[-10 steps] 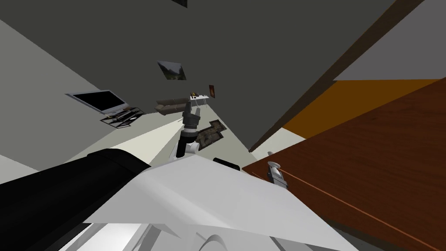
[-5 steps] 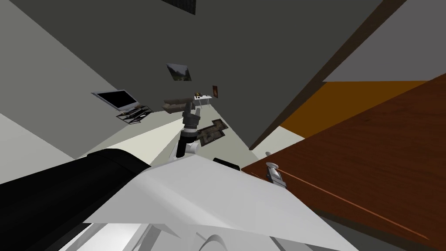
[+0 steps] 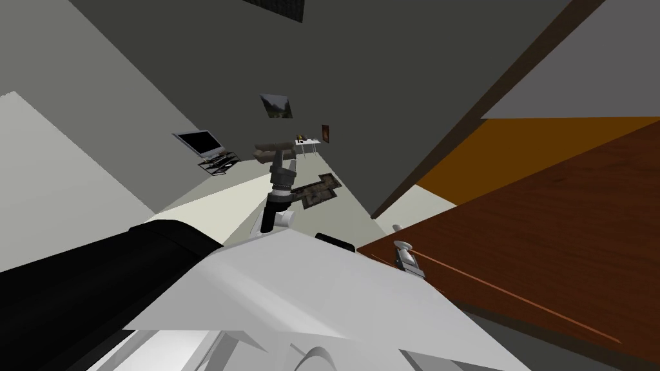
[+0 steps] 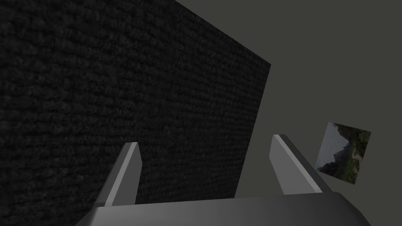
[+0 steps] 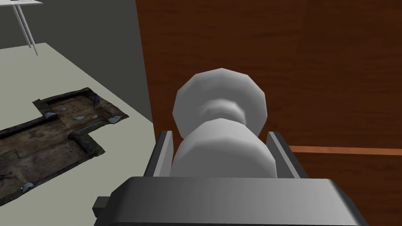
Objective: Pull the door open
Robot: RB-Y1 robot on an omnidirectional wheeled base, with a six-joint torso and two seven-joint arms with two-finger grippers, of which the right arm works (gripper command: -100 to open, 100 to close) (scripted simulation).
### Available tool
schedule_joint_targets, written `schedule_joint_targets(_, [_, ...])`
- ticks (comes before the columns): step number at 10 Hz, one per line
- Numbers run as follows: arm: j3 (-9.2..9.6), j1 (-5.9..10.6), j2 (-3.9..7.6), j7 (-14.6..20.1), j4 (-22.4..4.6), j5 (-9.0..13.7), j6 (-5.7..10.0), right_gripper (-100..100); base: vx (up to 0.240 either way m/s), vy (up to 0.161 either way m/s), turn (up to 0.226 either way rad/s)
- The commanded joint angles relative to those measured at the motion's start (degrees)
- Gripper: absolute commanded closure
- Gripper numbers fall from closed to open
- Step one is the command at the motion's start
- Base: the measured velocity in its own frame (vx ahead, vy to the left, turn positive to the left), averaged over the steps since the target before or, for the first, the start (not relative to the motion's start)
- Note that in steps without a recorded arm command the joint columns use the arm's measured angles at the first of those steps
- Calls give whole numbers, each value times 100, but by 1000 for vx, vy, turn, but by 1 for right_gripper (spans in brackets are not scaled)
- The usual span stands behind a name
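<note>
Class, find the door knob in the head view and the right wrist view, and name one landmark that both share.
Head view: knob low, right of centre, at the door's edge.
Right wrist view: knob in the centre, between the right tool's fingers.
Shared landmark: the rug on the floor.

The door knob [image 5: 220, 98] sits on the door [image 3: 554, 212] close to its free edge, gripped on both sides by the right gripper [image 5: 220, 133]. Past that edge a rug [image 3: 319, 189] lies on the floor [image 3: 219, 193] beside the wall. At the floor's far end a sofa [image 3: 274, 150] stands between a television [image 3: 198, 141] on its left and a table [image 3: 308, 142] on its right. A picture [image 3: 277, 106] hangs above the sofa.
</note>
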State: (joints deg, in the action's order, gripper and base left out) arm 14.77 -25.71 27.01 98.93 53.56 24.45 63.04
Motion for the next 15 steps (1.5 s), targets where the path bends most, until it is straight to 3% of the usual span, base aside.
schedule_joint_targets(1, [52, 7, 69, 96, -108, -43, 139, 100, -262, -27, 162])
schedule_joint_targets(3, [98, 14, 125, 170, -182, -80, 235, 100, -220, -14, 103])
schedule_joint_targets(4, [92, 25, 102, 145, -188, -75, 201, 100, -95, -7, 20])
schedule_joint_targets(5, [180, 6, 133, 198, -307, -159, 376, 100, -24, 6, -53])
schedule_joint_targets(9, [358, -22, 208, 302, -551, -341, 776, 100, -11, 13, -61])
schedule_joint_targets(15, [697, -77, 350, 499, -1014, -687, 1534, 100, -32, -17, -59])
